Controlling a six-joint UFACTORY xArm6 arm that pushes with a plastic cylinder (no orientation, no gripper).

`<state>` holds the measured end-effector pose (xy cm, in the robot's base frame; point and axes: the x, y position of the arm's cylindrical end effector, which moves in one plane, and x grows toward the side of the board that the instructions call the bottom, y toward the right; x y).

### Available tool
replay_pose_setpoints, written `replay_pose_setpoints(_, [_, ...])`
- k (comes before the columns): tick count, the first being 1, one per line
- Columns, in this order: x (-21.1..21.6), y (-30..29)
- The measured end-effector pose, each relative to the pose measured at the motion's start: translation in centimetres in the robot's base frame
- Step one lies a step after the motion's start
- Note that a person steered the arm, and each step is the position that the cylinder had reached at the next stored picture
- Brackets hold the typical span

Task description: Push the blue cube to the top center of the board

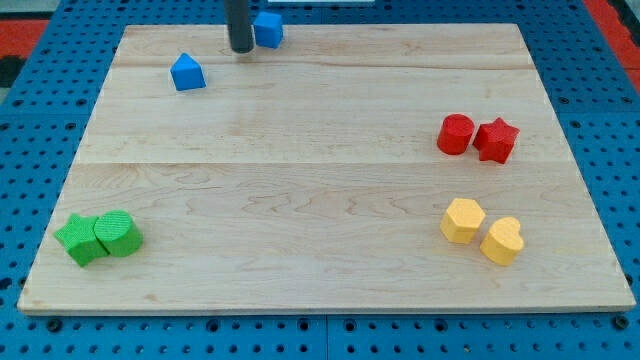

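Note:
The blue cube [268, 29] sits near the board's top edge, a little left of centre. My tip [241, 49] is the lower end of the dark rod, just left of the cube and touching or nearly touching its left side. A second blue block [187, 72], shaped like a small house, lies further left and lower.
The wooden board [320, 200] lies on a blue pegboard. A red cylinder [455, 134] and a red star [496, 140] sit at the right. Two yellow blocks [463, 220] [501, 240] lie at the lower right. Two green blocks [80, 239] [118, 233] lie at the lower left.

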<state>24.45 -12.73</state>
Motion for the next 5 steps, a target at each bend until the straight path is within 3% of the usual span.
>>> replay_pose_setpoints(1, [-5.0, -2.3])
replay_pose_setpoints(2, [-5.2, -1.3])
replay_pose_setpoints(3, [-5.3, 3.6])
replay_pose_setpoints(5, [-2.1, 7.5])
